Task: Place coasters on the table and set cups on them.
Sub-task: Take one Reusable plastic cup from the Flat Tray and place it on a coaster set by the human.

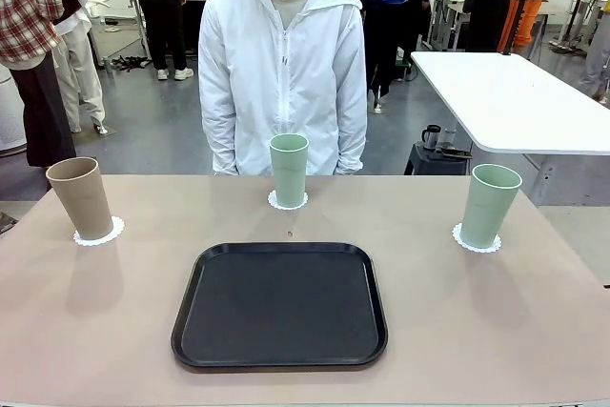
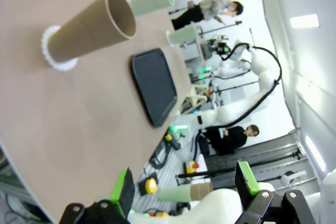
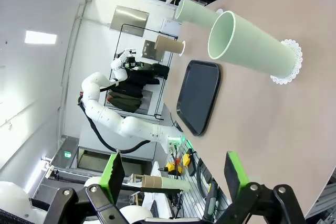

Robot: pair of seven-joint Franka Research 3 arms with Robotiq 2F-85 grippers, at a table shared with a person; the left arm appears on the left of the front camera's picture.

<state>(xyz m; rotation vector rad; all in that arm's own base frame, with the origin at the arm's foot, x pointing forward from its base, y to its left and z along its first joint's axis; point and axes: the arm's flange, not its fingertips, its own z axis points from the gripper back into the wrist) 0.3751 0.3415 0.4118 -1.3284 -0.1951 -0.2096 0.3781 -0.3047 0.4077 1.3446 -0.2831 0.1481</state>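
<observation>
Standing on three white coasters are three cups, one tan and two green, well apart from both empty, spread grippers.

Grey floor. White table at 2 o'clock. Bystanders at 10 to 12 o'clock. Ceiling light panel lit.

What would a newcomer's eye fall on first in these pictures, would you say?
Probably the three cups, each upright on its own white coaster: the tan cup at the table's left, one green cup at the far middle before the person in white, another green cup at the right. Then the black tray, bare, at the near middle.
</observation>
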